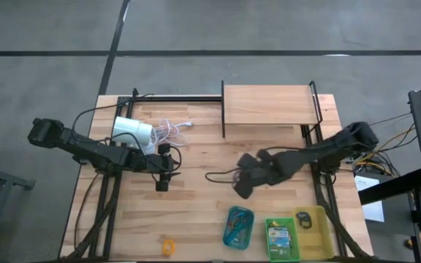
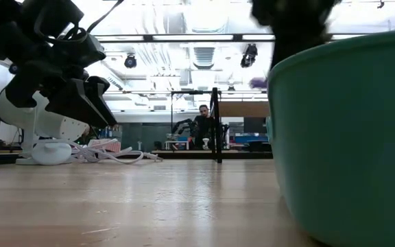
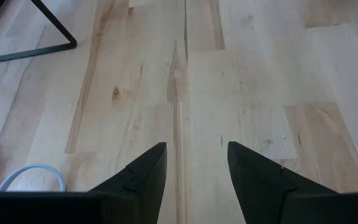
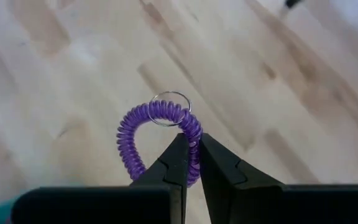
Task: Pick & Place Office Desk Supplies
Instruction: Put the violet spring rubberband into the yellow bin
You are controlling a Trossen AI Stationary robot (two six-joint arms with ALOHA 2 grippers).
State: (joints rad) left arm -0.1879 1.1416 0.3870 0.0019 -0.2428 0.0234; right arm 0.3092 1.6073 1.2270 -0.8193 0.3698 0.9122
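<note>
Right tool (image 4: 190, 155) is clenched on the purple coil loop (image 4: 157, 134), held above the table (image 1: 196, 212) centre, short of the teal tray (image 1: 239, 226) at the front edge. Grip is only at the coil's end, so travel should be kept slow, the loop centred over the tray, then lowered before release. Left tool (image 3: 194, 165) is released, empty, parked near the left edge by the lamp (image 1: 132, 131).
</note>
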